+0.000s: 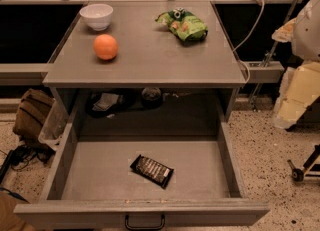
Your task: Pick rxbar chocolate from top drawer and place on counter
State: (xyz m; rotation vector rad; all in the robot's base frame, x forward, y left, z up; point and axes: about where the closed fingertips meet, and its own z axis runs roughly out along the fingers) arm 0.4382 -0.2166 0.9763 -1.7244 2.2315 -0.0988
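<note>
The rxbar chocolate (pixel 152 170), a flat black bar with pale lettering, lies slanted on the floor of the top drawer (pixel 75 175), near its front middle. The drawer is pulled fully open, its dark handle (pixel 144 222) at the bottom edge. The counter (pixel 150 60) is the grey tabletop above it. My open right gripper is in view among pale white and yellowish parts of the arm (pixel 300 90) at the right edge, away from the drawer.
On the counter stand a white bowl (pixel 97 15), an orange (pixel 105 46) and a green snack bag (pixel 183 24). A cable (pixel 245 40) hangs off the right side. A brown bag (pixel 31 112) lies on the floor to the left.
</note>
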